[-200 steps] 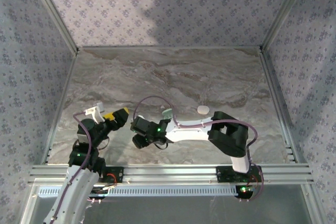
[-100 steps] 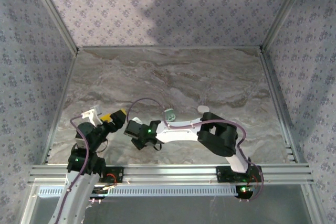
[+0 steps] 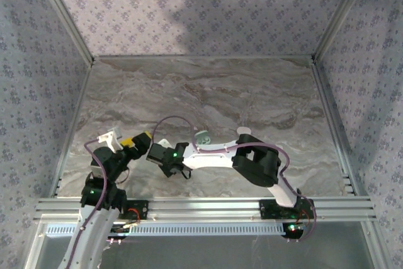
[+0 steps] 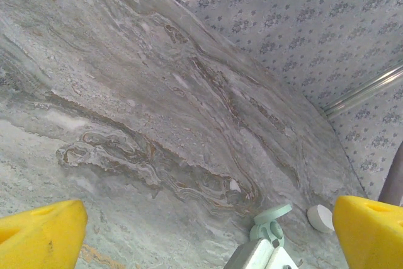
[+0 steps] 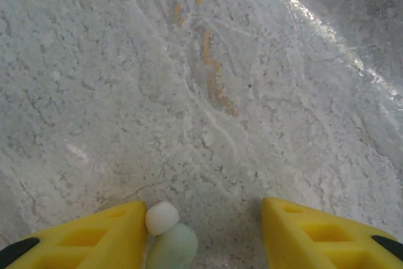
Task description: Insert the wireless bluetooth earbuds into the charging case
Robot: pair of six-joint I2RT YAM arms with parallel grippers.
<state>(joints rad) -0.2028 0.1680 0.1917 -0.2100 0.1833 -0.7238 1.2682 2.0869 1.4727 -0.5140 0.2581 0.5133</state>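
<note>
Right end effector (image 5: 204, 211) is part open, its two blocky yellow fingers (image 5: 94, 234) held apart over the worktop (image 5: 208, 80). The stone under it is pale and grainy, with thin rust-coloured veins. In the right wrist view a tiny, smooth, pebble-like white earbud (image 5: 162, 217) lies right beside the inner face of the finger on the left of that view. Whether it touches the finger cannot be told. A rounded pale mint piece (image 5: 174, 247) touches the earbud on its near side.

The top view gives the layout. The mint charging case (image 3: 203, 137) stands open on the marbled surface, and the right arm reaches past it to its left, on the side nearer the arm bases. A white oval pod (image 3: 242, 130) lies to the right of the case, at the edge of the arm.

Left end effector (image 4: 208, 218) is released, with its yellow fingers far apart. Its view looks across the glossy, swirled stone at the case's raised round lid, with the pod just beside the case.
</note>
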